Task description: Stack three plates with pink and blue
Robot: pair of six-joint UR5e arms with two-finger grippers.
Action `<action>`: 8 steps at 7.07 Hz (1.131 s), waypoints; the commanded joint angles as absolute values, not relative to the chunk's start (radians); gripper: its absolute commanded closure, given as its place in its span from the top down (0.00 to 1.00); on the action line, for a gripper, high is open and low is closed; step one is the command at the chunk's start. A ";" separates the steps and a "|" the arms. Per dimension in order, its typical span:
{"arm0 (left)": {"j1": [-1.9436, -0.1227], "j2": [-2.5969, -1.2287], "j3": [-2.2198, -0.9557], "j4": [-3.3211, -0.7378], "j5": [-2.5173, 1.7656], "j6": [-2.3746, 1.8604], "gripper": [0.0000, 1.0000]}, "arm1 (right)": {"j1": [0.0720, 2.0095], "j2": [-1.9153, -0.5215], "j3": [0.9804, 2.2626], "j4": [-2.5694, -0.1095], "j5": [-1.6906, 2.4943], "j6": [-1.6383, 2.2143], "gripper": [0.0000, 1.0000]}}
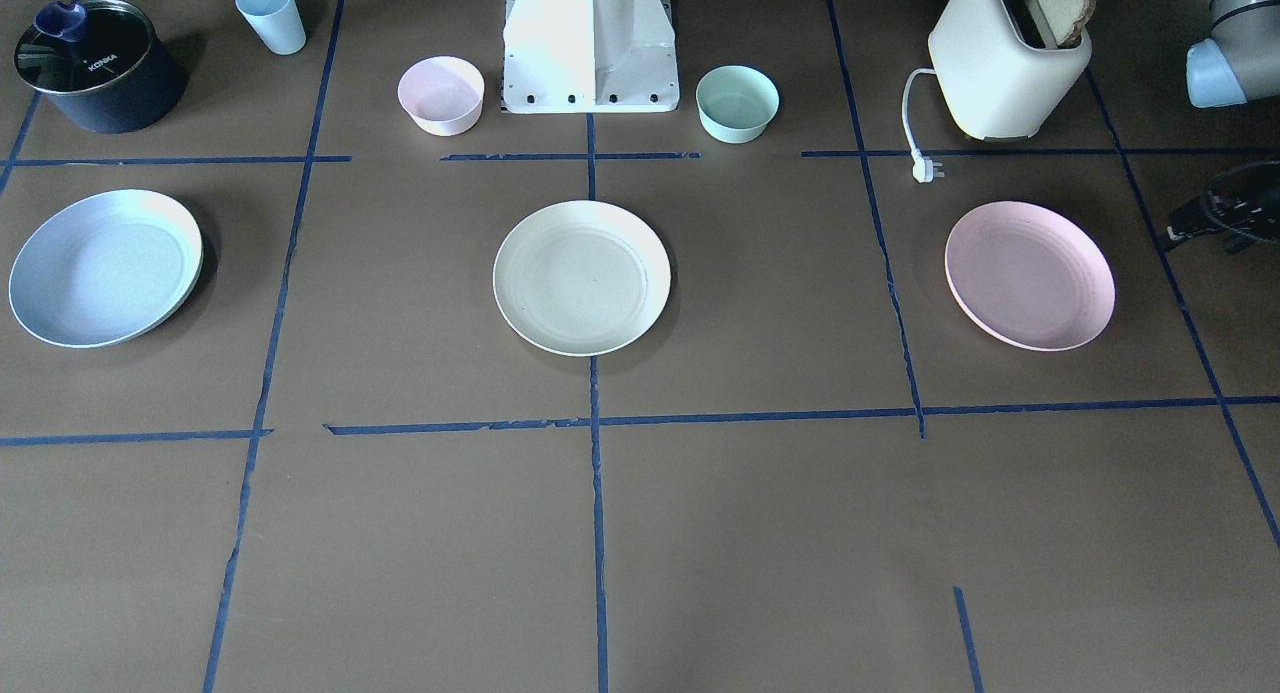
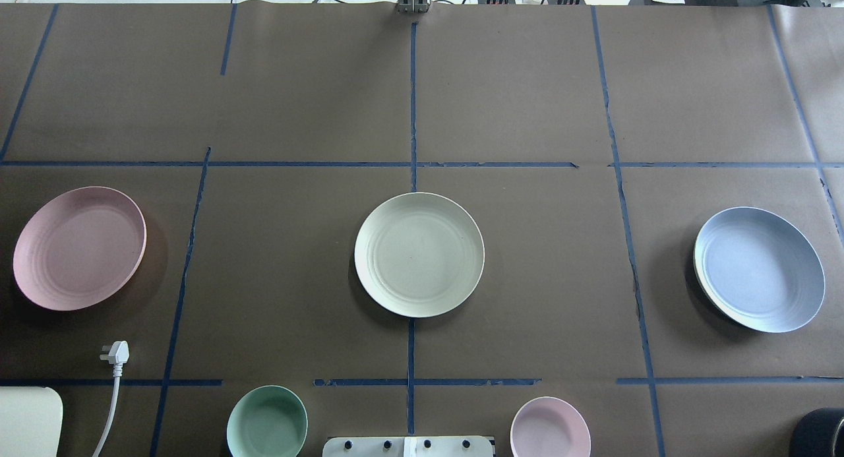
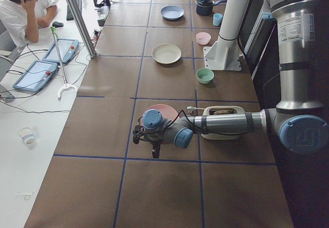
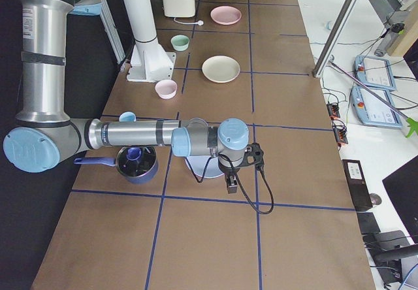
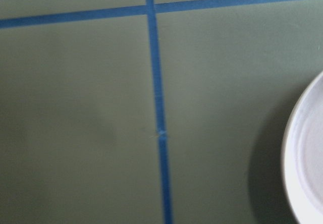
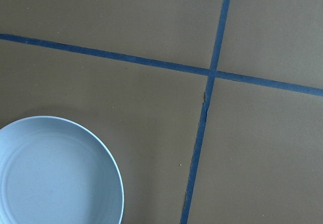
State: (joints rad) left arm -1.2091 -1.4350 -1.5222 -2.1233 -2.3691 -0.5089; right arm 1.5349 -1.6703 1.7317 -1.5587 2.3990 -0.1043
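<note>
Left gripper (image 3: 153,152): it hangs fingers-down above the table on an arm stretched out level. It shows clearly only in the left side view, and the fingers are apart; nothing is seen in them and they touch nothing. Right gripper (image 4: 230,186): same posture at the other end of the table, also open, and nothing is seen held. The table (image 2: 527,279) is covered in brown paper and marked into squares by blue tape lines (image 2: 412,101). A person (image 3: 23,7) sits at the side bench (image 3: 31,99) across the table from me, head on hand. Back toward my base from the left gripper stand a toaster (image 1: 1005,68) holding a bread slice (image 1: 1068,1), its plug (image 1: 927,170) lying loose on the paper, and further along a green bowl (image 1: 737,103). Back toward my base from the right gripper are a lidded pot (image 1: 95,68), a cup (image 1: 272,15) and a pink bowl (image 1: 441,95). The pink plate (image 1: 1030,275) lies flat just beside the left gripper, on its inner side; only its rim enters the edge of my left wrist view. The blue plate (image 1: 105,268) lies flat just beside the right gripper, in the lower left corner of my right wrist view. The cream plate (image 1: 582,278) sits between the two grippers, well apart from both, in front of my base. All three plates lie separately, none stacked.
</note>
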 commanded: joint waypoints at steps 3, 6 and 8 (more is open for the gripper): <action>-1.109 -1.493 -1.436 -2.256 -2.372 -0.664 0.95 | 1.529 -1.672 1.730 -1.560 2.401 -0.106 1.00; -1.083 -1.512 -1.437 -2.261 -2.375 -0.707 0.20 | 1.517 -1.672 1.730 -1.560 2.442 -0.106 1.00; -1.072 -1.534 -1.448 -2.263 -2.378 -0.719 0.00 | 1.517 -1.672 1.732 -1.560 2.444 -0.106 1.00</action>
